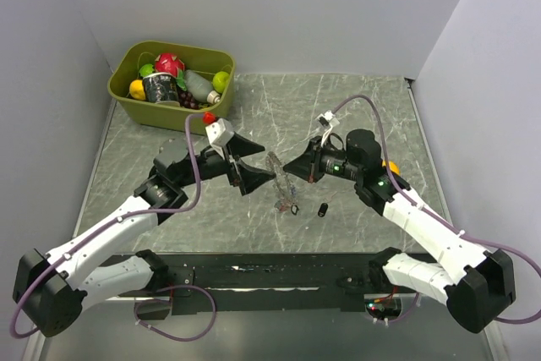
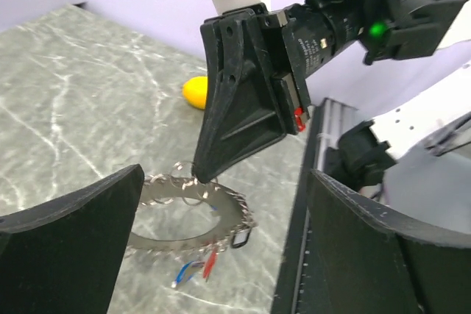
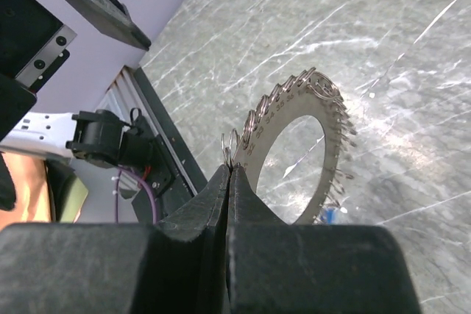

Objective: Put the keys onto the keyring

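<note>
left wrist view: keyring pinched by the right jaws, left jaws wide open either side of it

the keyring [image 2: 165,198] is a flat grey disc with a large round hole and small wire split rings all along its rim. blue and red keys [image 2: 193,270] sit at its low edge, the side farthest from the right jaws. whether they are threaded on or only lie against it, i cannot tell. a small black key [image 1: 323,209], as i judge it, lies alone on the table just below the right jaws, apart from the disc.

the right jaws are clenched on one split ring at the rim and hold the disc tilted, pinched edge uppermost. the left jaws are released and spread wide, one on each side of the disc, touching nothing.

from above, the disc shows edge-on, its long line running across the gap between the two sets of jaws. the right arm has it and the left is just beside it. for the left jaws the loose black key lies beyond the disc, so reaching it looks awkward.

a yellow fruit [image 2: 195,92] rests on the marble table [image 1: 338,107] behind the right jaws. a green bin [image 1: 165,117] of toy food stands well behind the left jaws.
</note>
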Robot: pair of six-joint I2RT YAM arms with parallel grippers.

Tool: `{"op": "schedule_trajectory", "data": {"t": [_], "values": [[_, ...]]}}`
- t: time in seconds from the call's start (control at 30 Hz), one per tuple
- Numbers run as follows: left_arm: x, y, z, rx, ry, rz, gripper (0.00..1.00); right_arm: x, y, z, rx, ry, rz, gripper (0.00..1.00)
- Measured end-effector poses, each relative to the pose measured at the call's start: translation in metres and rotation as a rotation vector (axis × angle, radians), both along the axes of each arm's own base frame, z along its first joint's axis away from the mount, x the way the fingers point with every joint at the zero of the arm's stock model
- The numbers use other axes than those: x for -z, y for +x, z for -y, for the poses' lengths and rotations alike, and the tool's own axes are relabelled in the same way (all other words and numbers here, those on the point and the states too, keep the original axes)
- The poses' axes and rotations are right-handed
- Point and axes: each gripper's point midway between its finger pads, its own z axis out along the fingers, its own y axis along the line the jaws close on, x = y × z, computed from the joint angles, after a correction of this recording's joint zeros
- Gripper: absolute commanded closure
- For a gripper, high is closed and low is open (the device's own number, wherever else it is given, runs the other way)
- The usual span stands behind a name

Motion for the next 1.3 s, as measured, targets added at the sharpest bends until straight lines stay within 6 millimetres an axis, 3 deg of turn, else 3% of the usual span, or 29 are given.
{"op": "schedule_trajectory", "data": {"t": [0.07,0.3,0.47,0.7,1.1,1.3], "values": [[-0.002,0.0,-0.001,0.024,-0.021,-0.029,0.09,-0.003,0.002,0.001,0.006,0.008,0.009,1.0],[-0.022,0.001,-0.007,0.058,-0.128,-0.078,0.08,-0.011,-0.002,0.007,0.007,0.038,0.057,1.0],[-0.009,0.009,0.002,0.125,-0.124,-0.222,0.07,-0.02,-0.002,0.007,0.002,0.057,0.093,1.0],[0.014,0.012,0.017,0.233,-0.095,-0.403,0.17,-0.021,0.0,0.009,0.011,0.064,0.107,1.0],[0.013,0.001,0.018,0.297,-0.086,-0.419,0.25,-0.021,0.006,0.014,0.042,0.069,0.109,1.0],[0.025,-0.004,0.027,0.322,-0.058,-0.451,0.25,-0.021,0.007,0.014,0.04,0.072,0.112,1.0]]}}
